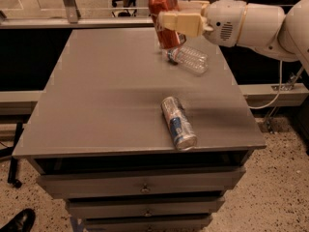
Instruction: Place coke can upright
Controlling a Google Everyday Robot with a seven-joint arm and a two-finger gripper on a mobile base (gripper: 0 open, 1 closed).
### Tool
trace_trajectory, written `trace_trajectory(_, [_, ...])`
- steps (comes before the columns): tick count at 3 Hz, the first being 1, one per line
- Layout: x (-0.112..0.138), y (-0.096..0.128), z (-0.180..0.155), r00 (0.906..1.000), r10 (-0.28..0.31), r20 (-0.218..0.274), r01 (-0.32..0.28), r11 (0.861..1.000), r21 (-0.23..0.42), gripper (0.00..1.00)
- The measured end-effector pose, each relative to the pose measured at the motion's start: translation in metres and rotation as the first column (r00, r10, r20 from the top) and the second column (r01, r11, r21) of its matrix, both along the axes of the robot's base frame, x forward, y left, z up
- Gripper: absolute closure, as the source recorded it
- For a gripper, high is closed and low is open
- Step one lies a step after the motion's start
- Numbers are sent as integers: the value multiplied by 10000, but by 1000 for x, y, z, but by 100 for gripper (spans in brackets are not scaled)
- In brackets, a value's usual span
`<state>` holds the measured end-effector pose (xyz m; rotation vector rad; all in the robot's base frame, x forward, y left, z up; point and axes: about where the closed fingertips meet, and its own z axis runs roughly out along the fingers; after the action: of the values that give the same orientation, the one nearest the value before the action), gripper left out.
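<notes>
The red coke can (162, 3) is held in the air above the far edge of the grey table (96, 105), nearly upright with a slight tilt, silver top up. My gripper (168, 21) reaches in from the right on a white arm. It is shut on the can's middle, with one beige finger (181, 23) across the can's front. The can's bottom hangs well above the table, right beside the water bottle.
A clear plastic water bottle (189, 59) lies on its side at the far right of the table, under the gripper. A silver-and-blue can (178, 123) lies on its side near the front right edge. Drawers (145, 187) sit below the tabletop.
</notes>
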<state>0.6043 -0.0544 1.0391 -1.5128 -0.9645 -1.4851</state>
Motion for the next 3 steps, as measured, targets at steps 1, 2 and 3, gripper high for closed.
trace_trajectory(1, [5,-35,-15,9985,143,527,-132,9997,-211,100])
trace_trajectory(2, [4,-61,-32,9969,164,766,-174,9998,122,100])
trace_trajectory(3, [-3,-87,-68,9979,89,638,-157,9941,1077,100])
